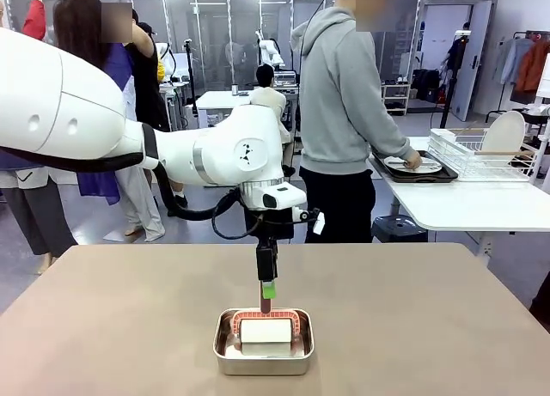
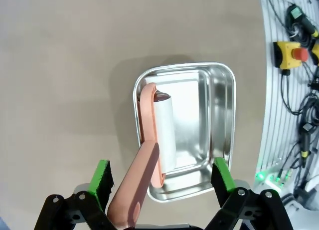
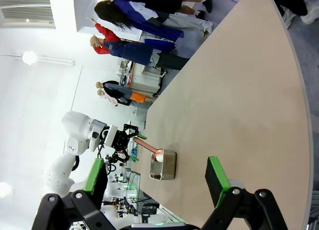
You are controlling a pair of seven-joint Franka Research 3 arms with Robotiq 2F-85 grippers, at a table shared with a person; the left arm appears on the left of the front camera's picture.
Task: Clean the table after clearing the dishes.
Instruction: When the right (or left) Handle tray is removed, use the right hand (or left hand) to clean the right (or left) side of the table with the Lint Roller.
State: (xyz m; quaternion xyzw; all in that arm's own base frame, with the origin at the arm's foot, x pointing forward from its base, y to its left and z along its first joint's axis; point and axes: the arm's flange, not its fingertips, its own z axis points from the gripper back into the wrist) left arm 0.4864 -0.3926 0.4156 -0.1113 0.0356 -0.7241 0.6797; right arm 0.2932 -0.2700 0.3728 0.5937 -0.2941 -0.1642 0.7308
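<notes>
I see left gripper (image 2: 160, 172) hanging over steel pan (image 2: 219, 105), jaws spread wide. Pan sits mid-table (image 1: 412, 310), toward robot's edge. Lint roller (image 2: 167, 125) lies in pan; its pink handle (image 2: 142, 175) slants up between fingers (image 2: 102, 177), nearer one, not pinched. Right gripper (image 3: 155, 165) spread too, nothing between, above bare tabletop. Dishes (image 1: 412, 166) on dark tray (image 1: 430, 177) on white side table (image 1: 464, 203), far right; person's hand (image 1: 413, 161) on plate.

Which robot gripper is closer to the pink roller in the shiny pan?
Left. The left gripper hangs just above the pink roller, open fingers either side of its handle. The right gripper hovers open far across the table from the pan.
</notes>
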